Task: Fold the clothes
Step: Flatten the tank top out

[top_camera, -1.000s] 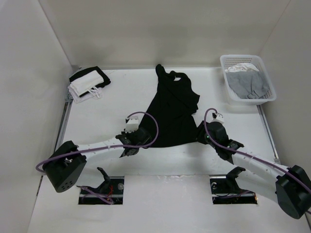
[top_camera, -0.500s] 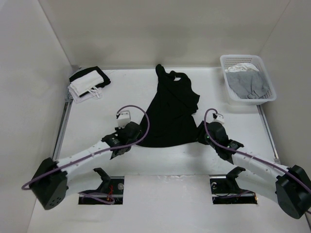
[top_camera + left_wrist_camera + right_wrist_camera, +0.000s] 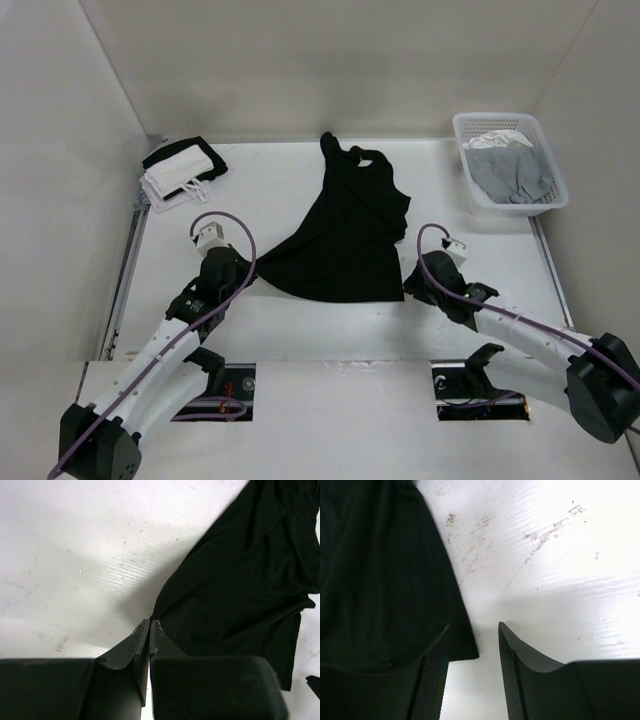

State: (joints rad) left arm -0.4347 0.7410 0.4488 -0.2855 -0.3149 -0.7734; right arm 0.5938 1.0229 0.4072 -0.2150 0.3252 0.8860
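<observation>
The clothes (image 3: 345,235) are one plain black sleeveless top, lying on the white table with its straps toward the back wall. Its near left hem corner is drawn out into a point. My left gripper (image 3: 250,274) is shut on that corner; in the left wrist view the fabric (image 3: 240,580) runs right up to the closed fingertips (image 3: 150,622). My right gripper (image 3: 412,286) stands open at the near right hem corner. In the right wrist view that corner (image 3: 465,650) lies between the fingers, close to the left one, with the gripper (image 3: 474,630) not closed on it.
A white basket (image 3: 556,196) with grey and white garments stands at the back right. A folded black-and-white stack (image 3: 180,172) lies at the back left. White walls enclose the table on three sides. Two cut-outs sit in the near ledge by the arm bases.
My left arm has risen and lifted the hem corner with it, stretching the garment's left side into a point. The right gripper stayed at the right corner.
</observation>
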